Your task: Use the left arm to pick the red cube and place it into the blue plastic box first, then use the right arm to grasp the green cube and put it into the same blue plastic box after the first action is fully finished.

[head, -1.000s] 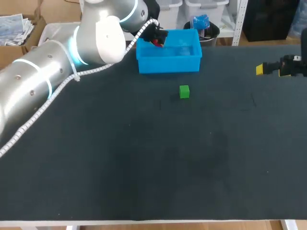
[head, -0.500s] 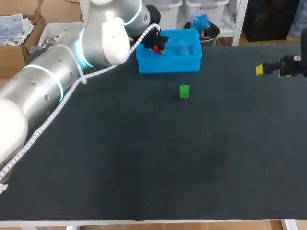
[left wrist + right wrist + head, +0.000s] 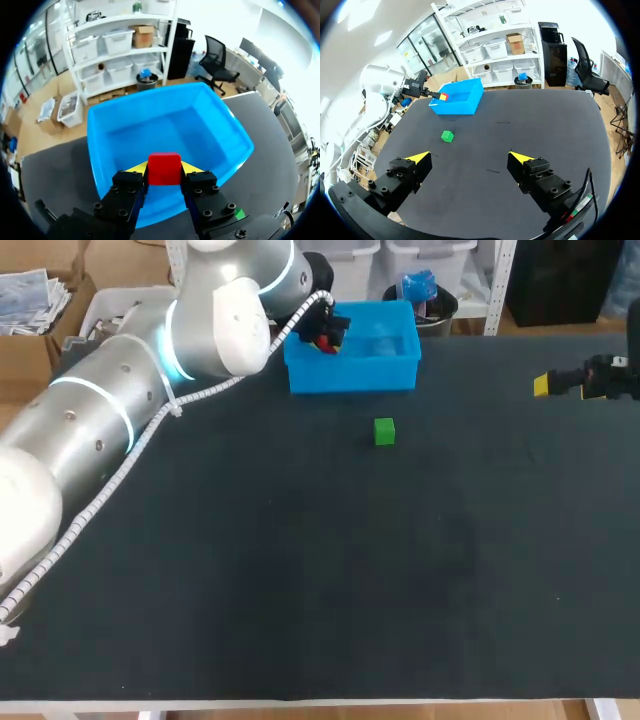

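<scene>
The red cube [image 3: 164, 168] is pinched between the yellow tips of my left gripper [image 3: 164, 169], which is shut on it over the inside of the blue plastic box [image 3: 125, 131]. Seen from the head camera, that gripper [image 3: 328, 335] hovers over the left part of the box [image 3: 352, 373] at the table's far side. The green cube [image 3: 384, 431] rests on the dark table a little in front of the box, also visible as the green cube [image 3: 447, 136]. My right gripper [image 3: 470, 159] stands open, wide apart, far from both cubes, at the right edge as the right gripper [image 3: 545, 385].
My left arm [image 3: 120, 410] stretches across the table's left rear area toward the box. The dark table top [image 3: 330, 580] spreads out in front of the green cube.
The left arm swung a little further toward the box with the red cube between one second ago and half a second ago; since then it holds still. The right arm has not moved.
</scene>
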Tool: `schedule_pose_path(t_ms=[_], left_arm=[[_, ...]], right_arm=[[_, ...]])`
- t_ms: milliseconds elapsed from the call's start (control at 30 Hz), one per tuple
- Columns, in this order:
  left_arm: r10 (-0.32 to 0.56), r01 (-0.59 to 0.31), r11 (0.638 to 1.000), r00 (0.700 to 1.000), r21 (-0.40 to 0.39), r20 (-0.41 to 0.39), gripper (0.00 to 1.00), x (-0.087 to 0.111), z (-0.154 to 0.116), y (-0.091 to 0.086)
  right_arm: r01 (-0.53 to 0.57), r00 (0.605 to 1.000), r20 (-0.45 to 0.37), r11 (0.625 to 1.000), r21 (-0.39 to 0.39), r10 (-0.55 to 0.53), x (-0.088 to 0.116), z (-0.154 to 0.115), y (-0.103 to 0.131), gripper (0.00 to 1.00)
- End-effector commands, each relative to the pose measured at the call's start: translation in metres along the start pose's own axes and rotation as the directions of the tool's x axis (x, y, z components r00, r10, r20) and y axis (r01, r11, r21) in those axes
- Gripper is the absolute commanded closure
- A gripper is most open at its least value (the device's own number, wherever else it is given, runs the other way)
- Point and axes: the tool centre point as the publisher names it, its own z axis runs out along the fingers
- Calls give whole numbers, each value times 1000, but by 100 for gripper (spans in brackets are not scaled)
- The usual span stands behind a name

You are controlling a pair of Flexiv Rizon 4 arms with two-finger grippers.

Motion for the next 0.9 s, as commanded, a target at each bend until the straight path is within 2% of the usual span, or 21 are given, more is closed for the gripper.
schedule_pose_path(t_ms=[33,67,100,133,533,900], left_arm=[[3,-3,1000,1000,4,-20,100,-11,8,2],[2,-2,1000,1000,3,-22,84,-12,8,2],[-3,3,1000,1000,0,-25,26,-12,8,3],[-4,4,1000,1000,-1,-25,0,-13,7,3],[-6,5,1000,1000,-20,-14,0,-16,-2,1],[4,-2,1000,998,-19,60,0,-31,-35,2]], right_arm=[[0,1000,-1,1000,3,0,0,0,0,0],[0,1000,-1,1000,3,0,0,0,0,0],[0,1000,-1,1000,3,0,0,0,0,0],[0,1000,-1,1000,3,0,0,0,0,0],[0,1000,-1,1000,3,0,0,0,0,0],[0,1000,-1,1000,3,0,0,0,0,0]])
